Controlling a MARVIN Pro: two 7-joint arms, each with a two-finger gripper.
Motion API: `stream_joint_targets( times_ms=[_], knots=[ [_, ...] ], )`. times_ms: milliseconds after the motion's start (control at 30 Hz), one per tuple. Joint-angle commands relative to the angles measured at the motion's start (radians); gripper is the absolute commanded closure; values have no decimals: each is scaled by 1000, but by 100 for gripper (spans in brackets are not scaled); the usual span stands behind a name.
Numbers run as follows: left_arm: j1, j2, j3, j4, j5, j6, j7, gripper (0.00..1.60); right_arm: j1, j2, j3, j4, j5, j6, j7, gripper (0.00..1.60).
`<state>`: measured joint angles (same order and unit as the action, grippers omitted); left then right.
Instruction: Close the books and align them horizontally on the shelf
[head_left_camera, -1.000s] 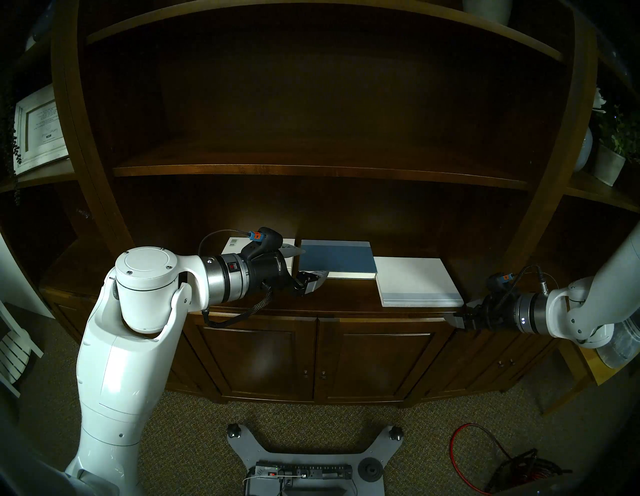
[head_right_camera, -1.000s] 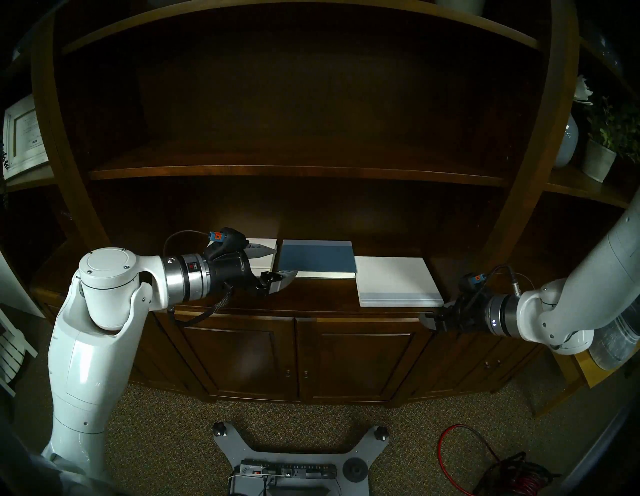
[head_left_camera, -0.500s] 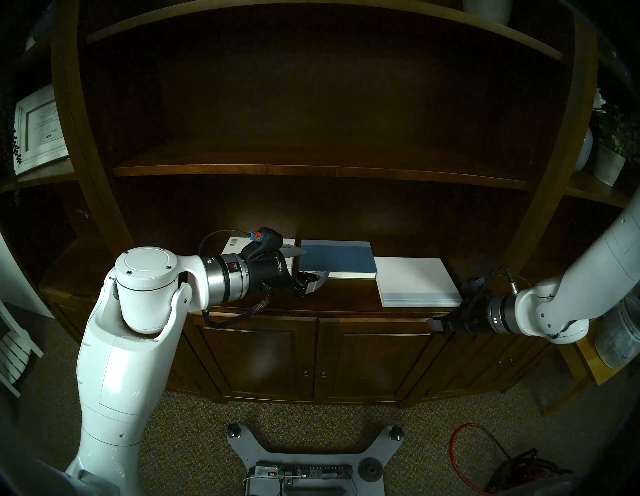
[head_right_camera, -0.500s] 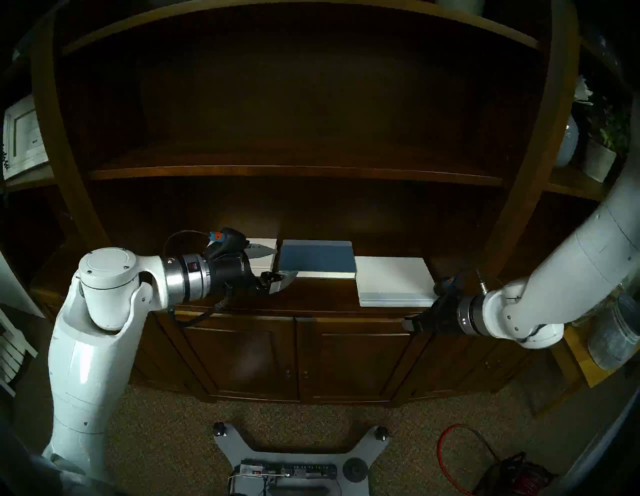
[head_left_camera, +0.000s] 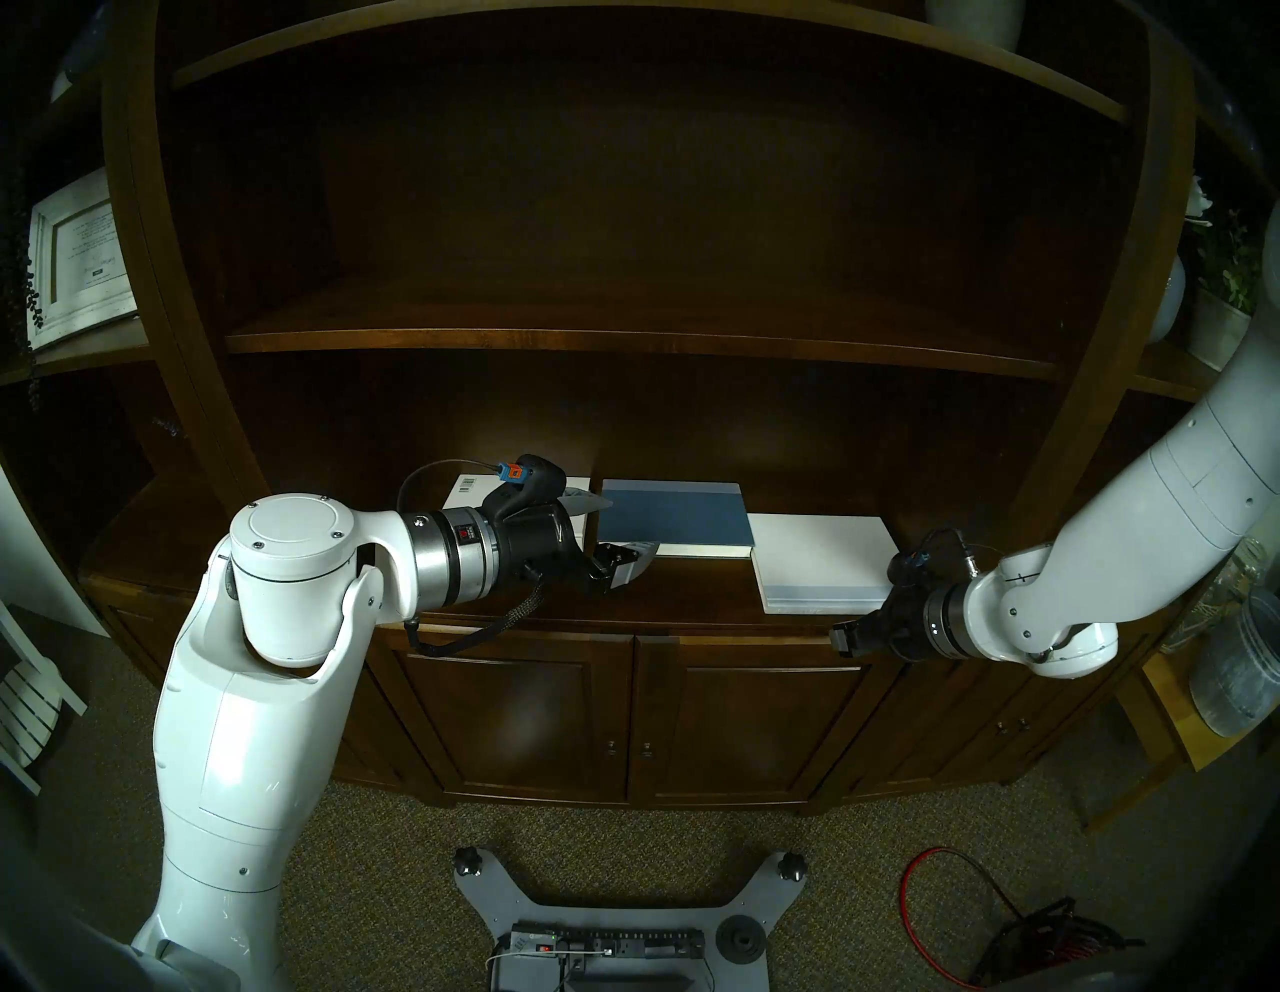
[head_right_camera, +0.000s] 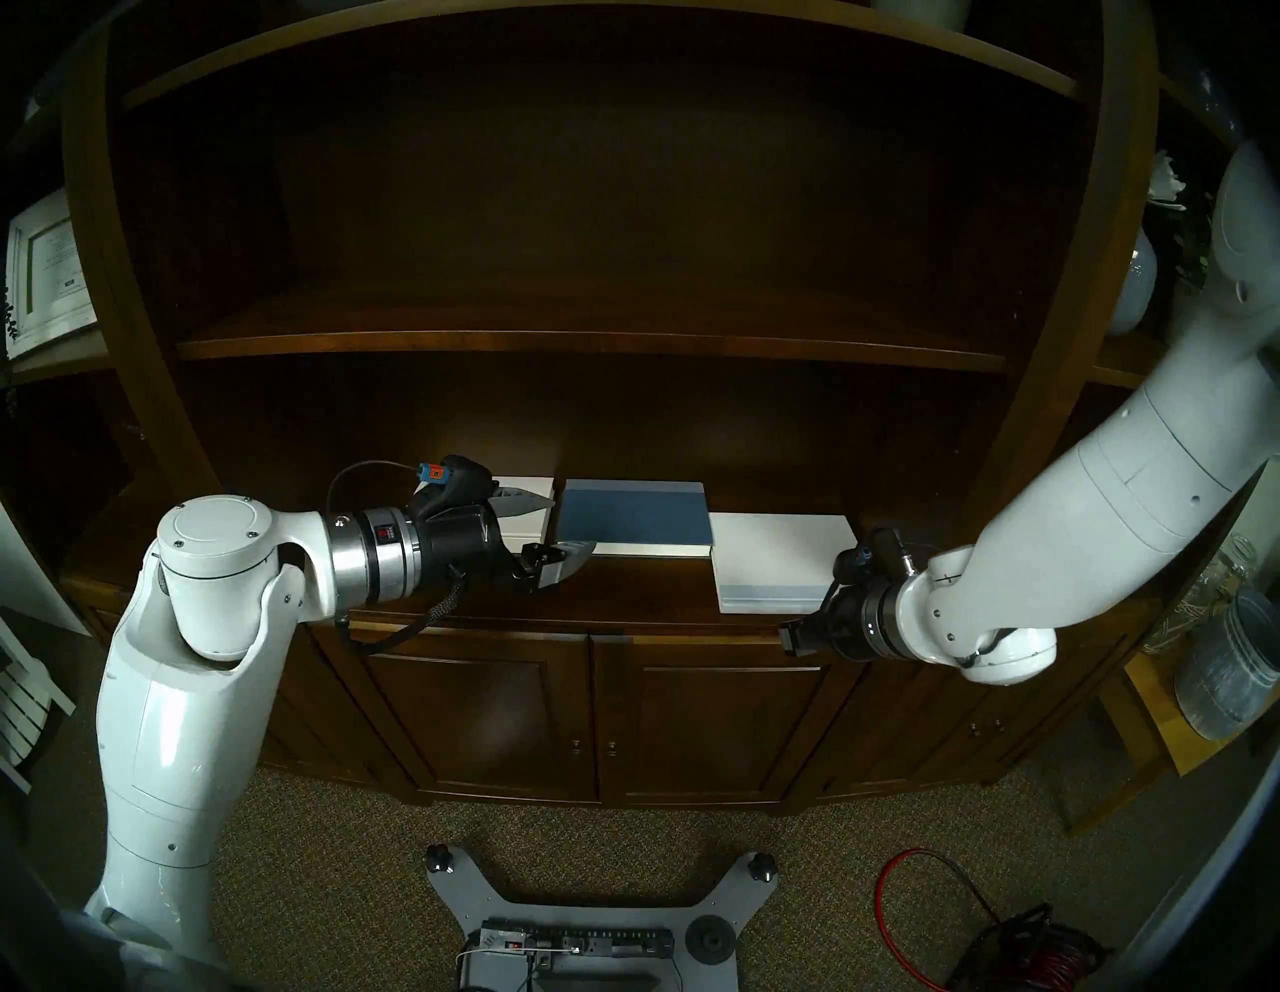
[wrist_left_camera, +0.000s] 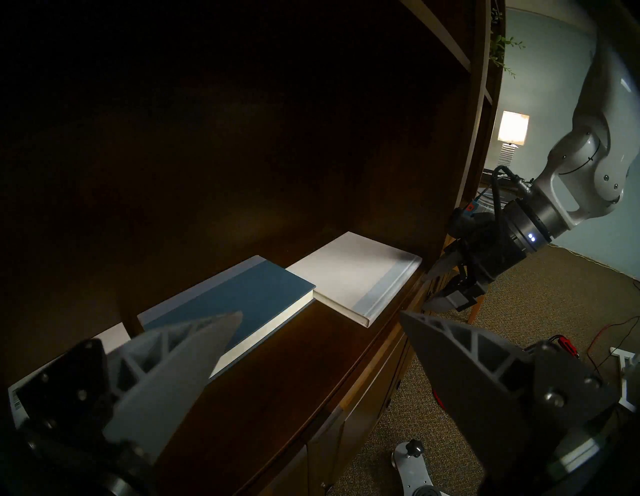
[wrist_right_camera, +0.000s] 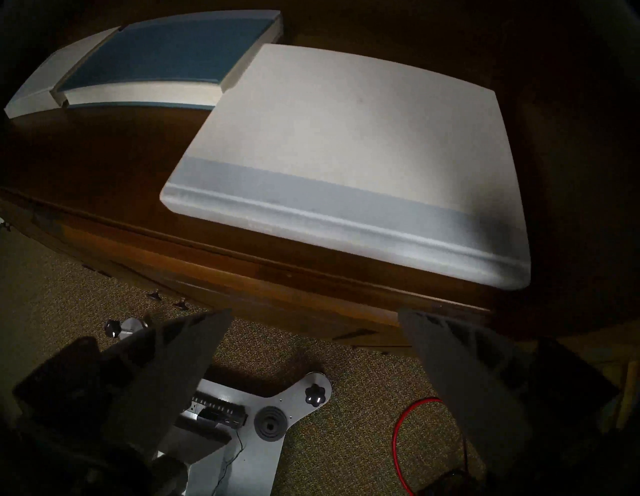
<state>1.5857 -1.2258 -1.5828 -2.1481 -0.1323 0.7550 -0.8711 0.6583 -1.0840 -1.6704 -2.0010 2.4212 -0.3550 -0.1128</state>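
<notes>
Three closed books lie flat in a row on the dark polished tabletop (head_left_camera: 692, 589) of my bookcase: a barcoded white book (head_left_camera: 471, 488) at left, a blue book (head_left_camera: 675, 516) with a pale band in the middle, and a larger white book (head_left_camera: 824, 558) with a grey-blue spine strip at right. The blue one touches the larger white one at a corner; the larger book sits nearer the front edge than the other two.

From the head cameras I see my left gripper (head_left_camera: 616, 530) hovering at the blue book's left end, jaws spread apart and holding nothing, and its body covers most of the barcoded book. My right gripper (head_left_camera: 848, 634) hangs just off the tabletop's front edge beside the larger book's right corner; from here I cannot judge its jaws.

The left wrist camera shows the cream page edge of the blue book (wrist_left_camera: 242, 298), and the right gripper (wrist_left_camera: 438, 287) from the side, its two pointed fingers parted and empty. The right wrist camera looks down on the larger book (wrist_right_camera: 346, 138), its rounded spine ridge facing the front, with both dark fingers wide apart over speckled carpet (wrist_right_camera: 69, 277) and a red cable (wrist_right_camera: 398, 436).

The bookcase's back panel is lost in darkness. The fingers are grey ribbed plastic wedges.
</notes>
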Motion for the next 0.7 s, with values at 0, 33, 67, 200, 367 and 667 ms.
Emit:
stream_joint_targets(
  times_ms=[0, 33, 67, 200, 367, 667],
  knots=[
    [-21, -3, -5, -24, -1, -9, 2, 0, -35, -52, 67, 44, 51, 6, -92, 0],
    [-21, -3, -5, -24, -1, -9, 1, 0, -42, -56, 73, 51, 55, 9, -98, 0],
    [-21, -3, -5, -24, -1, -9, 1, 0, -51, -59, 80, 58, 61, 10, -109, 0],
    [-21, -3, -5, -24, -1, -9, 1, 0, -72, -72, 93, 71, 70, 2, -142, 0],
    [-21, -4, -5, -24, 0, -9, 1, 0, -102, -83, 107, 97, 81, -14, -177, 0],
    [-21, -4, -5, -24, 0, -9, 0, 0, -136, -89, 115, 151, 86, -38, -191, 0]
  ],
)
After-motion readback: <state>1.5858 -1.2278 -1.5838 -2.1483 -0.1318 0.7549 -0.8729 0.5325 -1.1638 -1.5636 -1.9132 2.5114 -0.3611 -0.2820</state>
